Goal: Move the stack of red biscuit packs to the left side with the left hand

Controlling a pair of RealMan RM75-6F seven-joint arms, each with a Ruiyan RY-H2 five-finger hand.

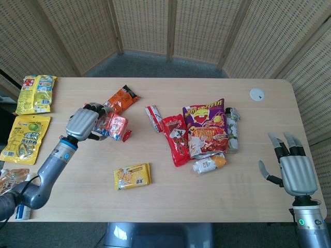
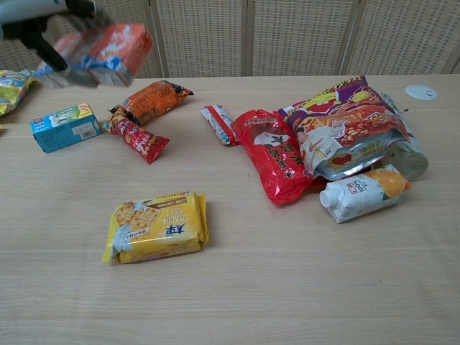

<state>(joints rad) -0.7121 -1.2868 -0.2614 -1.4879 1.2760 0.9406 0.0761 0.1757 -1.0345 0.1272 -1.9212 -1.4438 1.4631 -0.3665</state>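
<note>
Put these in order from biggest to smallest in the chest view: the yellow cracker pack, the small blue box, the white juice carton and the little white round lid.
1. Yellow cracker pack, though it lies nearest the camera.
2. White juice carton.
3. Small blue box, fairly close to the carton in size.
4. White round lid, smallest but farthest away.
</note>
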